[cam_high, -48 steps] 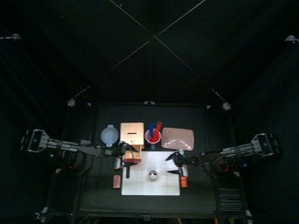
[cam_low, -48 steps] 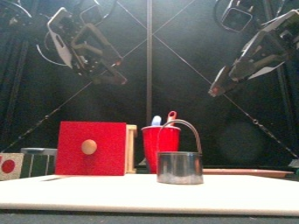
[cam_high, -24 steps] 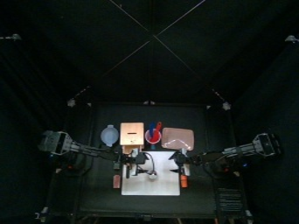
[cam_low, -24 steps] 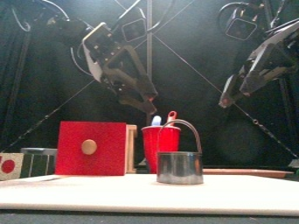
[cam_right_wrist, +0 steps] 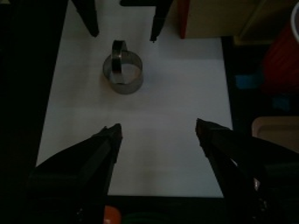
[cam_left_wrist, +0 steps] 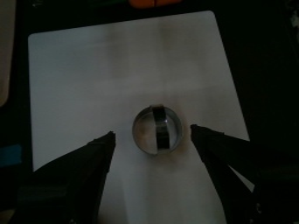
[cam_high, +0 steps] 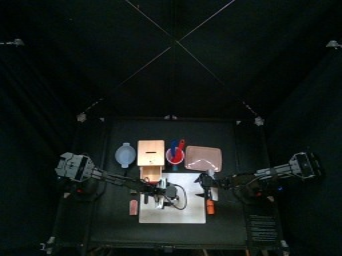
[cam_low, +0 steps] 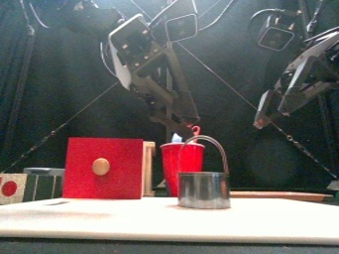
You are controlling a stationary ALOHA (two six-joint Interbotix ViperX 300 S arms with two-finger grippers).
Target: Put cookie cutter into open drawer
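The cookie cutter (cam_left_wrist: pixel 156 130), a small silvery metal ring, stands upright on a white sheet (cam_left_wrist: pixel 117 79) near the table's front and shows in the front view (cam_low: pixel 204 190). My left gripper (cam_left_wrist: pixel 152 134) hangs open right above it, one jaw on each side, not touching; in the front view it (cam_low: pixel 187 121) is still well above the ring. The right gripper (cam_right_wrist: pixel 158 133) is open and empty, set back from the cookie cutter (cam_right_wrist: pixel 125 68), high at the right (cam_low: pixel 264 114). The drawer (cam_low: pixel 106 168), red-fronted with a wooden knob, stands left of the ring, pulled out of its tan box (cam_high: pixel 151 152).
A red cup (cam_low: pixel 184 165) holding utensils stands just behind the ring. A brownish board (cam_high: pixel 203 156) lies at the back right and a bluish-grey object (cam_high: pixel 126 154) at the back left. Small orange pieces (cam_high: pixel 134 206) lie beside the white sheet.
My left arm has swung in from the left and come down until its open jaws hang over the cookie cutter. The right arm has come down slightly.
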